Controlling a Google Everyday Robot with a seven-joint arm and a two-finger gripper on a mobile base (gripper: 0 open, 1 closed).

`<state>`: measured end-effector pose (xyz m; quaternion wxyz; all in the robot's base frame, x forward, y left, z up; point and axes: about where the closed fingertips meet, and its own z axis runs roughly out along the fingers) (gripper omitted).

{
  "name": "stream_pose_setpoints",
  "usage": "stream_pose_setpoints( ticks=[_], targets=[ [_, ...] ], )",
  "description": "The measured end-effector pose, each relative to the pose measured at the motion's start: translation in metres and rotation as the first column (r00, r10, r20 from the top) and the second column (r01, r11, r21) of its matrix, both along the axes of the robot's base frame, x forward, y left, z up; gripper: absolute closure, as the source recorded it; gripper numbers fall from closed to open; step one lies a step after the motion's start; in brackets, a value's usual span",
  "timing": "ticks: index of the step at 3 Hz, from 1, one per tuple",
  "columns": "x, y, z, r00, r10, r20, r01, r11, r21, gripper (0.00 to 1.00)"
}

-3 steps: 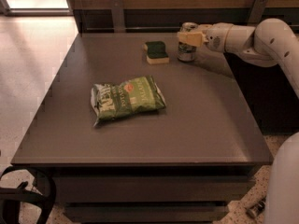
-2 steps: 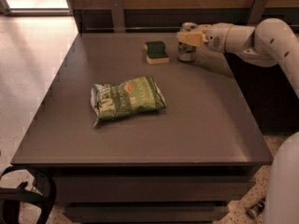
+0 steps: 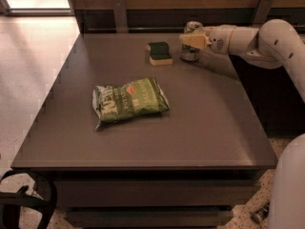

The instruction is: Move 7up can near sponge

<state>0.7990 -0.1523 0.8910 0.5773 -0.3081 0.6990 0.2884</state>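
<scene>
Gripper (image 3: 193, 41) sits against the upper body of the 7up can (image 3: 189, 55), reaching in from the right of the sponge (image 3: 159, 53) as seen. We cannot tell whether it clamps the can or merely rests against it. We find the can upright on the table (image 3: 200, 128), just right of the sponge, with a narrow gap between them. We note a green crisp bag (image 3: 129, 101) lying flat, well apart from the sponge, nearer the camera and slightly to its left.

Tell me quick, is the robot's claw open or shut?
Gripper: at the can beside the sponge; open or shut cannot be told.
</scene>
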Motion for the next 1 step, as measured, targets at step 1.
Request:
stream_pose_setpoints(
  ticks=[1],
  targets=[
    [0.0005, 0.0031, -0.0007, 1.0000, 0.004, -0.001, -0.004, 1.000, 0.001, 0.00]
  ],
)
